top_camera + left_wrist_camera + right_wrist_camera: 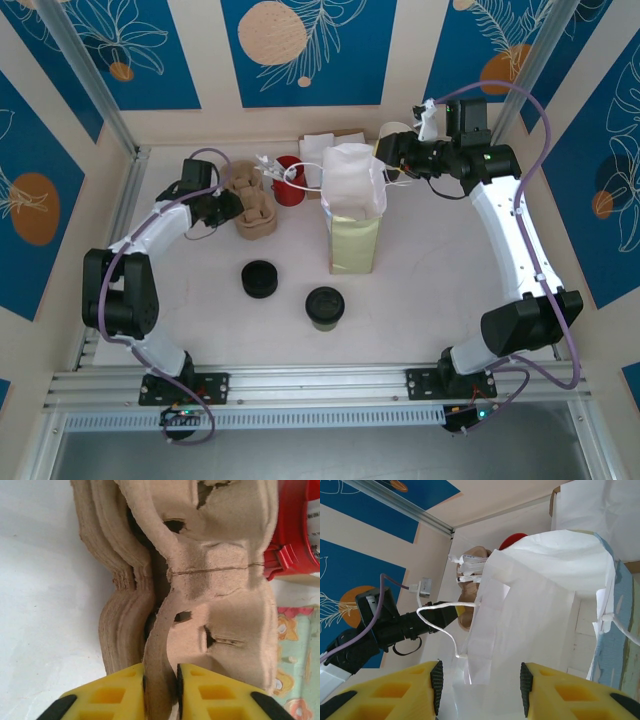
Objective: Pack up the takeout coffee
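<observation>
Now, left gripper (161, 682) jaws clamped on a pulp cup carrier (225, 605) left of the white bag (352, 182), right gripper (479, 692) jaws apart at its rim

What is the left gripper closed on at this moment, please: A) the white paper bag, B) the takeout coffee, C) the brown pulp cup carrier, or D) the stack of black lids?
C: the left wrist view shows the left gripper pinching an edge of the brown pulp cup carrier, while the takeout coffee stands alone, away from it.
</observation>
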`<state>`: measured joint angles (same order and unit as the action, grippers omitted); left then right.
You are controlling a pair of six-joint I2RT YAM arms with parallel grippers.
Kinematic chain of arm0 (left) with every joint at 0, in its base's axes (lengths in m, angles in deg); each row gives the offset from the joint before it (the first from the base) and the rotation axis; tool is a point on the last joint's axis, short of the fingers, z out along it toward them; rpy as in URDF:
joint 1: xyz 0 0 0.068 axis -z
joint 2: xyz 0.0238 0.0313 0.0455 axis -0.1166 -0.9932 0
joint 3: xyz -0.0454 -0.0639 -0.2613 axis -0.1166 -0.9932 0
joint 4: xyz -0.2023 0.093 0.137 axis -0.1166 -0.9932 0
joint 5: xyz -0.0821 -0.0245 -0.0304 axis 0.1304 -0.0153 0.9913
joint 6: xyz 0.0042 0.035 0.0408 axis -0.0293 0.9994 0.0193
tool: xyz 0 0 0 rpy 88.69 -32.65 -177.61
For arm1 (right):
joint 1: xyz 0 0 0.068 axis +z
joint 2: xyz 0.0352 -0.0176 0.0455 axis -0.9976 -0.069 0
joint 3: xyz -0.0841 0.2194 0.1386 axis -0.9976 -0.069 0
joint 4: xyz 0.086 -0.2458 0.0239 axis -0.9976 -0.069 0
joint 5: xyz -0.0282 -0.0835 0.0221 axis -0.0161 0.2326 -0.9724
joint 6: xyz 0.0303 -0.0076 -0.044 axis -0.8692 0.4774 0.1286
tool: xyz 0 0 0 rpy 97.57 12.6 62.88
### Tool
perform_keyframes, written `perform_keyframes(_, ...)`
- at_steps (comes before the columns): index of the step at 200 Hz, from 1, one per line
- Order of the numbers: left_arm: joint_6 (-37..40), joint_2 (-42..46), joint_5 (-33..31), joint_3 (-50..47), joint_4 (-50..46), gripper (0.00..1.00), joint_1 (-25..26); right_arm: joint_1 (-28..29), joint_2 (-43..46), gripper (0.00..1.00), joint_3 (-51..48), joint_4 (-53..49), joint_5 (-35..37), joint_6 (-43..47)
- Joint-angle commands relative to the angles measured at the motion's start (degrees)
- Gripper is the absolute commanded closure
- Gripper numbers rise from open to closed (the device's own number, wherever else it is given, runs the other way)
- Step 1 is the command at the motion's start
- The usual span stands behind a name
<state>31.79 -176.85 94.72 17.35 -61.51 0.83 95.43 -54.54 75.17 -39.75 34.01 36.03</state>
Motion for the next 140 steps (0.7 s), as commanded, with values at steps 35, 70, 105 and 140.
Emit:
perform_keyframes(35,-0.64,2.57,2.96,-0.54,2.34,0.87,-0.90,0.12,2.48,0.53,-0.77,-1.55,-0.87,-0.66)
perform_keyframes(70,-0.65,5.35,2.78,0.76,0.95,0.90,-0.85,0.14,2.72,0.53,-0.79,-1.51,-0.94,-0.72)
perform_keyframes(105,-0.16,8.57,2.39,2.79,-1.65,0.92,-0.94,0.06,2.98,0.53,-0.79,-1.48,-1.12,-0.72)
perform_keyframes(140,0.56,12.25,1.43,5.28,-4.67,0.93,-1.08,-0.05,3.21,0.53,-0.83,-1.25,-1.68,-0.88)
